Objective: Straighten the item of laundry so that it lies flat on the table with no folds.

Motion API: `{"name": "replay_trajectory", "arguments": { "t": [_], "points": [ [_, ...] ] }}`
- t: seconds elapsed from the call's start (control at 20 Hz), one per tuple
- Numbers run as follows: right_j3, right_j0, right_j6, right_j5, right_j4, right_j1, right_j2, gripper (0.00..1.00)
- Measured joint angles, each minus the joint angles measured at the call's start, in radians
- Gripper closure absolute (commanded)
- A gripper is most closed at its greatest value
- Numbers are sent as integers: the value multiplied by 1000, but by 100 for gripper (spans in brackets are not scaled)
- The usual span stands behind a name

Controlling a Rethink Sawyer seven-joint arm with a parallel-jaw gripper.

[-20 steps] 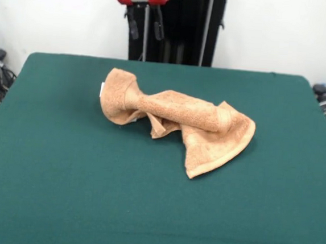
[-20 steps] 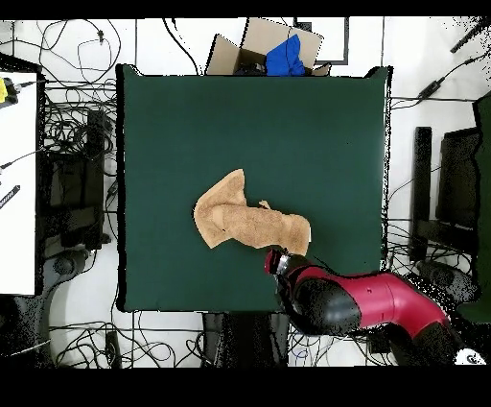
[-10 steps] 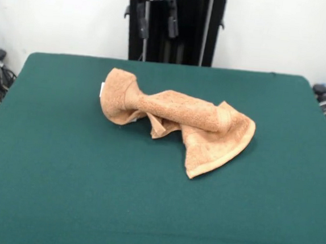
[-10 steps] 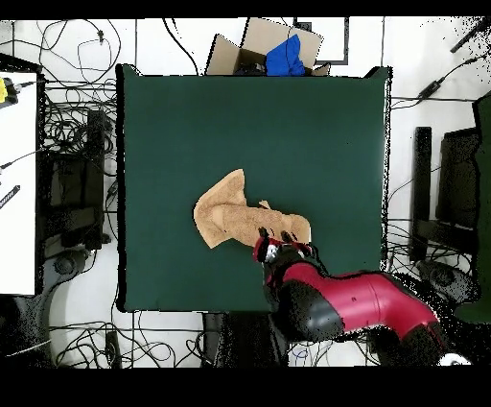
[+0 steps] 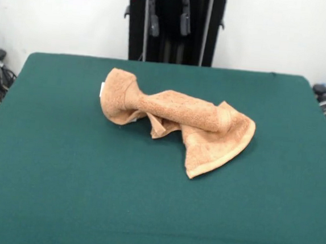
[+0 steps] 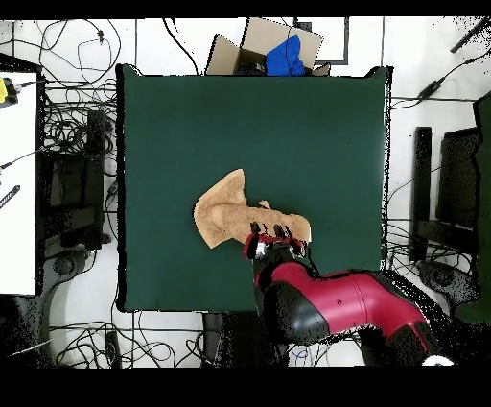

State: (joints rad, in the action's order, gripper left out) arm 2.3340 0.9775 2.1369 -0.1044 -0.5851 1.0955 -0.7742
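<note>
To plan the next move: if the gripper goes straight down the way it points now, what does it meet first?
Most likely the towel: overhead, the gripper hangs open over its twisted middle, high above. Depth is uncertain.

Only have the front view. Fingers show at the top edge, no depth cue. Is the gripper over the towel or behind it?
Observer: Over it. From overhead the gripper sits above the edge of the towel that faces the robot's base, near the twisted middle.
Operator: Where does the arm come in from?
Observer: The red arm comes in slantwise over the base-side edge of the table, from the overhead picture's lower right. It hides only that strip of towel.
Operator: Anything beyond the table edge on my camera's side?
Observer: Yes, a cardboard box with a blue cloth in it, just off that edge.
</note>
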Motion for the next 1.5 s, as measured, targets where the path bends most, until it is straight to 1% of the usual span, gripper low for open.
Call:
{"name": "replay_trajectory", "arguments": {
  "t": [0.15, 0.4, 0.55, 0.6, 1.0, 1.1, 1.3, 1.35, 1.5],
  "points": [
    [-1, -15, 0, 4, 0, 0, 38, 0],
    [-5, -77, 0, 38, -21, 0, 154, 0],
    [-8, -105, 0, 56, -32, -2, 201, 0],
    [-11, -133, 0, 73, -41, -7, 247, 0],
    [-16, -211, 0, 122, -72, -21, 388, 0],
    [-22, -236, 0, 139, -77, -31, 439, 0],
    [-36, -262, 0, 160, -78, -44, 492, 0],
    [-49, -278, 0, 175, -77, -58, 523, 0],
    [-70, -299, 0, 200, -77, -83, 562, 0]
  ]
}}
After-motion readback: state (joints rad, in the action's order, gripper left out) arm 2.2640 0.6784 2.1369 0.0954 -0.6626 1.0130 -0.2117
